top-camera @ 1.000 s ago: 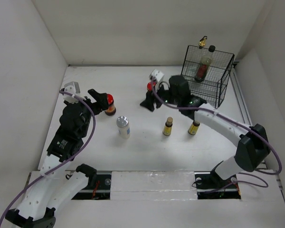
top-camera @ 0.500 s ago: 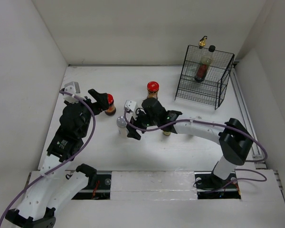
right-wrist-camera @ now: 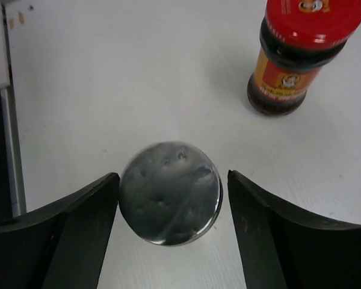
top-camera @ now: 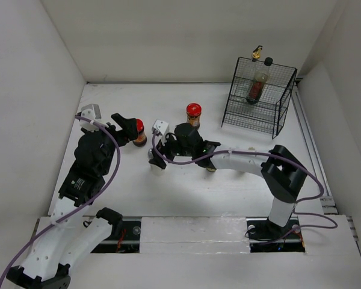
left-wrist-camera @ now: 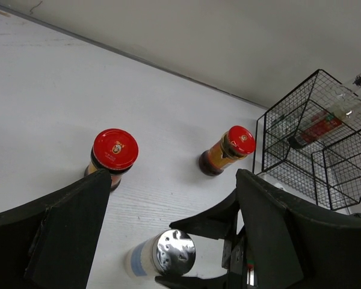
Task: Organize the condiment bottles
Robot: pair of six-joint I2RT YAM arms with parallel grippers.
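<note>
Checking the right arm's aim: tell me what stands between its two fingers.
The shaker, silver cap up, stands between the open right fingers; the right wrist view shows it.

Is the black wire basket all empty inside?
No, a tall clear bottle with a black cap leans inside the black wire basket.

One jar has a bright red cap with a little gold emblem, and so does the second jar, with dark bodies and orange-yellow labels. The shaker has a shiny silver dimpled lid and a white body with a blue band. The wire basket is black and the table is plain white.
</note>
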